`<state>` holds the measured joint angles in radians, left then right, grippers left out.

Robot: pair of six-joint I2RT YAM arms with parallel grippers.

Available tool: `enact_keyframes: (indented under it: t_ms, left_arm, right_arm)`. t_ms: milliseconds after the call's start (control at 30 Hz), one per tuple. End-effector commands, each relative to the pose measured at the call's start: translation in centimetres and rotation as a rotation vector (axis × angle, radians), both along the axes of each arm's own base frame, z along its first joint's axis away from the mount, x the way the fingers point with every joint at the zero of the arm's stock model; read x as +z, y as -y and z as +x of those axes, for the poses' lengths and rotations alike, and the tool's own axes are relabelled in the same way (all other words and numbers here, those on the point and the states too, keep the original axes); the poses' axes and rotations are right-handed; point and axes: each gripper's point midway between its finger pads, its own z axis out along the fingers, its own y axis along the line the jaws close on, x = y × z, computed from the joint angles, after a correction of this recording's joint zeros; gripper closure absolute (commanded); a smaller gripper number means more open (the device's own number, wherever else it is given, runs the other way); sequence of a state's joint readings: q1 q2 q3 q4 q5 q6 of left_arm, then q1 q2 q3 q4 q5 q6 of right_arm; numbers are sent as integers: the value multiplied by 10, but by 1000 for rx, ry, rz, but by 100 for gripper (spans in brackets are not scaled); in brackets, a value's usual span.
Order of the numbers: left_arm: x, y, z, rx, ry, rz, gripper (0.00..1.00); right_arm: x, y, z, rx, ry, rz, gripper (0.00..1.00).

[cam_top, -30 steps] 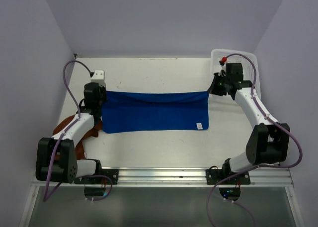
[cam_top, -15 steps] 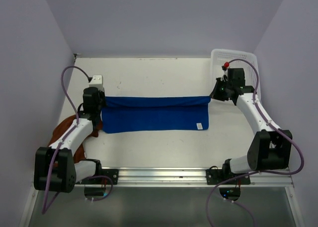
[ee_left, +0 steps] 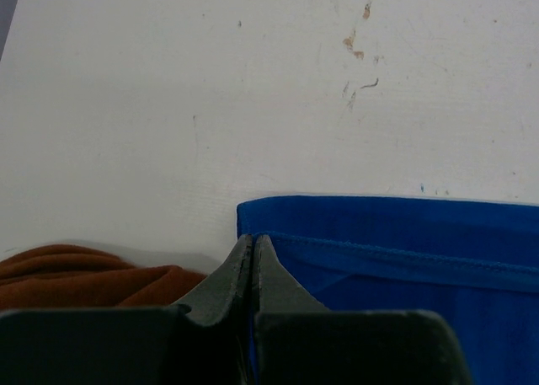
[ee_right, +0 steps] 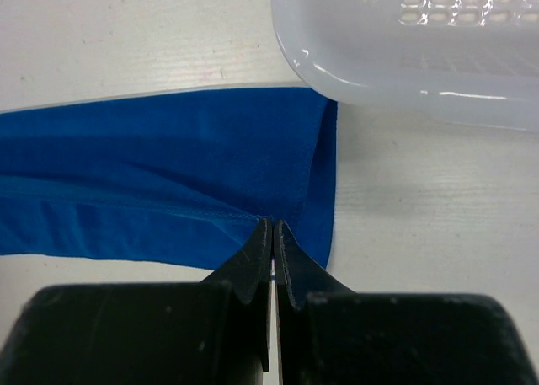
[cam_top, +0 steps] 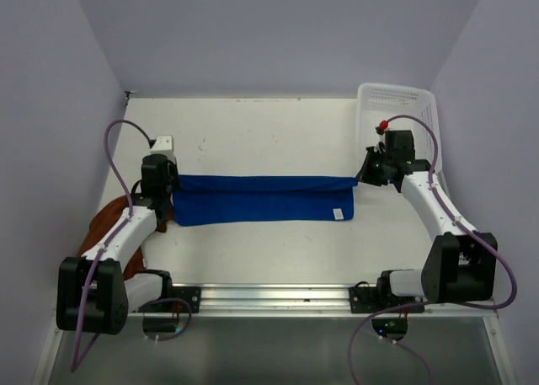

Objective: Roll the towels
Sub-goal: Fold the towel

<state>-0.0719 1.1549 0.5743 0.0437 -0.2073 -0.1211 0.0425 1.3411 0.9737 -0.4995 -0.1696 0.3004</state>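
Basket (cam_top: 397,94) just beyond right end effector (cam_top: 360,177); walls (cam_top: 76,82) flank table (cam_top: 269,132).

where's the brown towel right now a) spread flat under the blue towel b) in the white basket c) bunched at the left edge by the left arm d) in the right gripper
c: the brown towel lies bunched beside the left arm, nowhere near the basket.

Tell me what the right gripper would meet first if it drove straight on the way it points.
The blue towel the right gripper is shut on, then the table beneath. It looks aimed steeply down, so the white basket beyond is probably missed; depth is unclear.
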Motion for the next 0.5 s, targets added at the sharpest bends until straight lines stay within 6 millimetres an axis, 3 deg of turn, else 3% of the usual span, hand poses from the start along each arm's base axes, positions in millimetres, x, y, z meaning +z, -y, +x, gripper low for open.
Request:
enact_keyframes:
  t_ms: [0,267,467]
  left_arm:
    - [2,-7,-5,40,6,-3,100]
    - [1,-9,-12,56,-2,-3,100]
    - [-14,-2,-23,25,-63,-28,100]
  right_arm:
    - [2,8,-2,-40,21,-12,100]
    - [-5,16,-9,-70,3,-48,100]
    - [-14,17,-16,-80,-5,-52,100]
